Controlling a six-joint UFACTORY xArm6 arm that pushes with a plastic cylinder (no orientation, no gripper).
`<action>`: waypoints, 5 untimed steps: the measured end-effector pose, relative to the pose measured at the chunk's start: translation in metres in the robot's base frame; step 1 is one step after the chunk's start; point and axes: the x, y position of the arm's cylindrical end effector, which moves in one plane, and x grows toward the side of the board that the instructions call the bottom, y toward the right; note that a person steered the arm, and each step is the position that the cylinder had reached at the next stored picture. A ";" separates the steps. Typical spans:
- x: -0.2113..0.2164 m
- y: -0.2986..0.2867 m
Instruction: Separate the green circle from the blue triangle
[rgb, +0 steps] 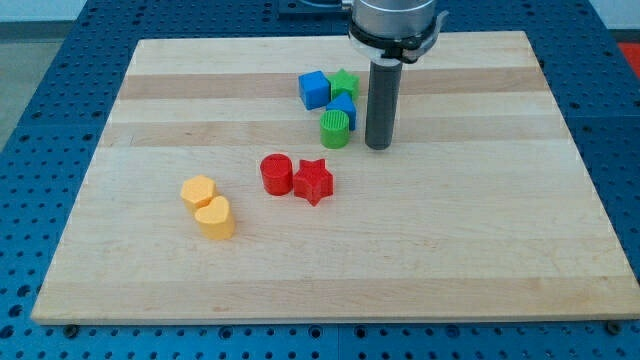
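Note:
The green circle (335, 128) stands on the wooden board, touching the blue triangle (344, 107) just above it. My tip (378, 146) rests on the board just to the right of the green circle, a small gap apart from it. A green star (345, 83) sits above the blue triangle, and a blue cube (314, 89) lies to the star's left.
A red circle (276, 174) and a red star (313, 181) touch each other near the board's middle. A yellow hexagon (198, 190) and a yellow heart (214, 217) sit together at the lower left. The board (500, 250) lies on a blue perforated table.

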 end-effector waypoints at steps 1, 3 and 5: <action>0.000 -0.006; -0.007 -0.044; -0.078 -0.101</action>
